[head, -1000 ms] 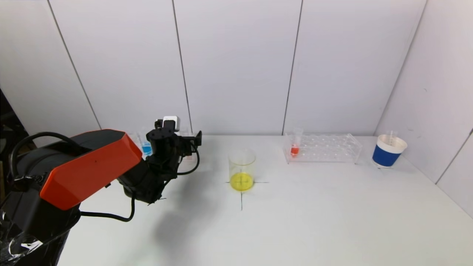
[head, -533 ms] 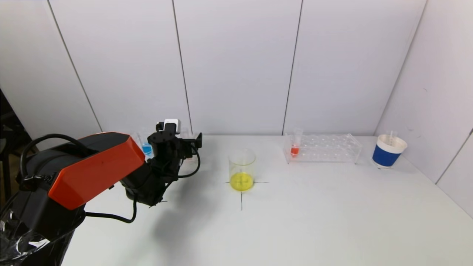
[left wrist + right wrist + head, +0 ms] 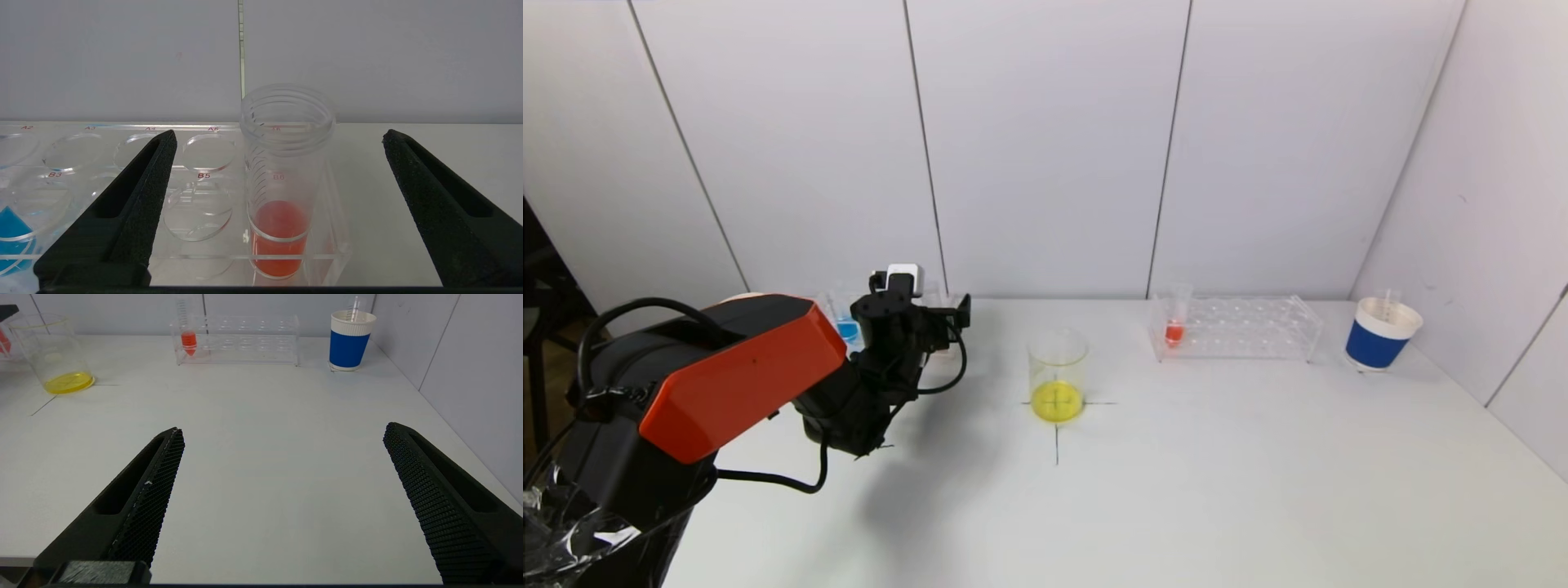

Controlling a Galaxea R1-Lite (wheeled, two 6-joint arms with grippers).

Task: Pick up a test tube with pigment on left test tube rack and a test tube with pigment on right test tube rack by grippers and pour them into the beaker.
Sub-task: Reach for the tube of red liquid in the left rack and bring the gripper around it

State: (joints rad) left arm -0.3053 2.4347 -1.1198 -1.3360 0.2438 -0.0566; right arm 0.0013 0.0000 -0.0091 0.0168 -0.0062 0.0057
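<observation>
Over the last second the left gripper (image 3: 278,196) had stayed almost still at the left test tube rack (image 3: 122,163). Its jaws stood wide apart and held nothing, one on either side of the red-pigment test tube (image 3: 282,204) seated upright in the rack's end hole. That position suggested the grasp was near, needing only a bit more reach before closing. A blue-filled tube (image 3: 847,329) stood farther along the same rack. The right gripper (image 3: 282,498) hung higher over the table, jaws spread and empty, well apart from the right test tube rack (image 3: 1241,328) with its own red tube (image 3: 1174,327). Between the racks, the beaker (image 3: 1058,376) held yellow liquid.
</observation>
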